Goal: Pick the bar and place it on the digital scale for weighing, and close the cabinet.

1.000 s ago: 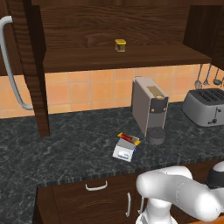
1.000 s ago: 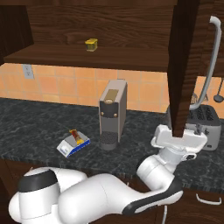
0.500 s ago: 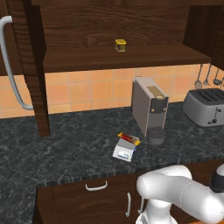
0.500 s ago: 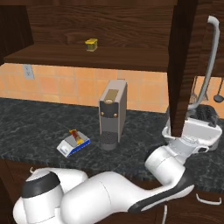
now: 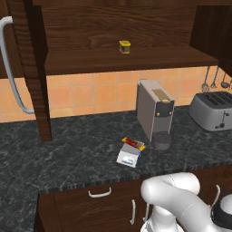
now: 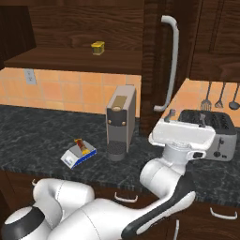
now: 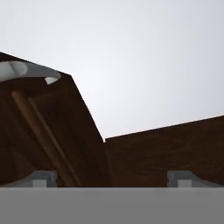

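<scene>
Right base view shows the arm's gripper (image 6: 185, 117) raised in front of the toaster (image 6: 213, 131), just below the lower end of the right cabinet door's curved silver handle (image 6: 169, 61). Its fingers stand wide apart and hold nothing. Further left on the dark counter (image 5: 68, 149), the bar (image 5: 133, 143) already lies across the digital scale (image 5: 128, 154), just beside the foot of the coffee machine (image 5: 154, 113). So the weighing half looks done, and the step in hand is closing the cabinet (image 5: 113, 36). The left door stands swung open, edge-on toward the base, and the right one is already partly shut; on the shelf behind sits a small yellow jar (image 5: 124, 46). In the hand view the fingertips (image 7: 41, 177) point up at the dark door edge, with a bit of the handle at the upper left. Next, I judge, the hand must get against the outer face of the right door and sweep it shut without snagging the handle; the left door (image 5: 31, 68) would then need the same.
</scene>
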You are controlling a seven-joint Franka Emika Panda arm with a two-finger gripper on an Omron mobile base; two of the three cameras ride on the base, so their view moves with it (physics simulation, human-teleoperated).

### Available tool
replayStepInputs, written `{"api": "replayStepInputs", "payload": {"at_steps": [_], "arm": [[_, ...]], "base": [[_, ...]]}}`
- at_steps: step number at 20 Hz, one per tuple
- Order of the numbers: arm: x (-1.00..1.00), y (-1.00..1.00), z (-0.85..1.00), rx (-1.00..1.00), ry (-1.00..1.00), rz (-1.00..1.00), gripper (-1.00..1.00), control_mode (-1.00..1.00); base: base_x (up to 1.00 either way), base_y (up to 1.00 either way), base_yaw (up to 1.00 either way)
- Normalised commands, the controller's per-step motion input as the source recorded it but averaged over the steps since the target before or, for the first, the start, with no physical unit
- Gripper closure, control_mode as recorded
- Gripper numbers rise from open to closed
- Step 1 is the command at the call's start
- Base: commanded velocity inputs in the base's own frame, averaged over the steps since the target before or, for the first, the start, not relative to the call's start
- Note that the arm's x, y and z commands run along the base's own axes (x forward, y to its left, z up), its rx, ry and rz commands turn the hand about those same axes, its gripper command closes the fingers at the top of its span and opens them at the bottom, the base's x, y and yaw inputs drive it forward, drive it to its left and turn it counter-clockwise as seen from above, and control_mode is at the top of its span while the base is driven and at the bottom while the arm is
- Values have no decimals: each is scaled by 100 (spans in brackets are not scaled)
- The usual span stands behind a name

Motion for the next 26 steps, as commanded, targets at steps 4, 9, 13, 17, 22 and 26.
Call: {"api": "replayStepInputs", "payload": {"at_steps": [4,9,13,17,22,26], "arm": [[4,100,90,-56,22,0,-100,-100],[29,100,66,-55,34,0,-100,-100],[88,100,17,-45,39,-1,-100,-100],[88,98,10,-26,23,-2,-100,-100],[76,90,15,-29,16,-16,-100,-100],[77,84,2,-32,17,-32,-100,-100]], "base": [[0,0,0],[0,0,0],[0,0,0],[0,0,0],[0,0,0],[0,0,0]]}}
